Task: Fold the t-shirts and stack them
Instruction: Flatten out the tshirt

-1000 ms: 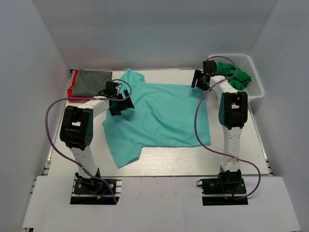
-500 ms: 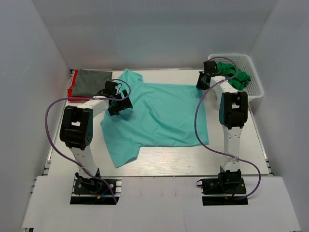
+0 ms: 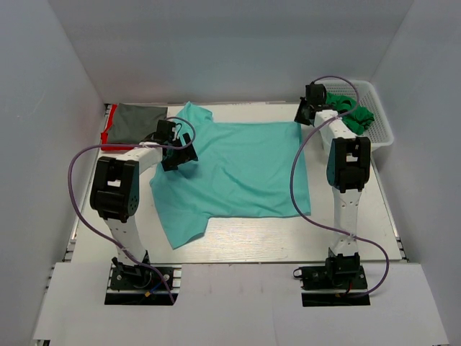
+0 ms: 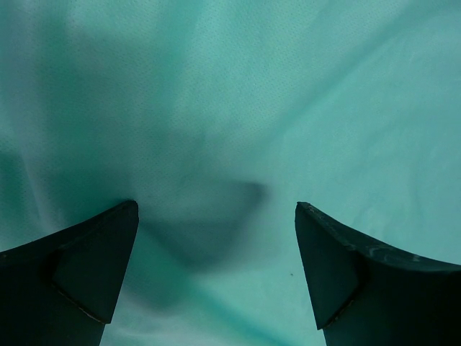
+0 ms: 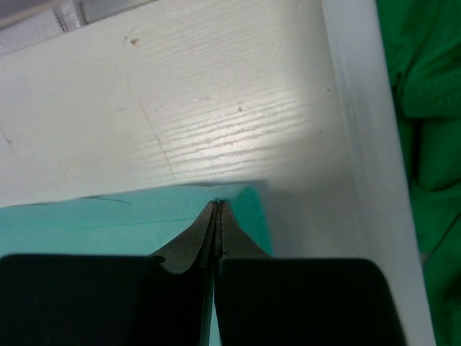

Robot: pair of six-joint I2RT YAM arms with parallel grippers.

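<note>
Inside plain white walls (image 3: 216, 43), the white bench (image 3: 252, 241) carries the light teal t-shirt (image 3: 245, 166) spread flat. The right tool (image 5: 216, 207) is closed tight on its corner, just beside the white basket (image 3: 383, 108), and the left tool (image 4: 216, 213) hangs wide open over the cloth. This looks like the first fold; next the left tool should pinch its side.

Both arms upright from their bases at the near edge, elbows raised, forearms reaching forward and away. Left hand (image 3: 177, 153) held low with the wrist bent downward, fingers (image 4: 79, 274) spread to full width, nothing between them. Right hand (image 3: 305, 114) stretched to the far right, tilted downward, fingers (image 5: 186, 251) pressed flat together with no gap, tips pinching the corner of the light teal t-shirt (image 5: 86, 223).
</note>
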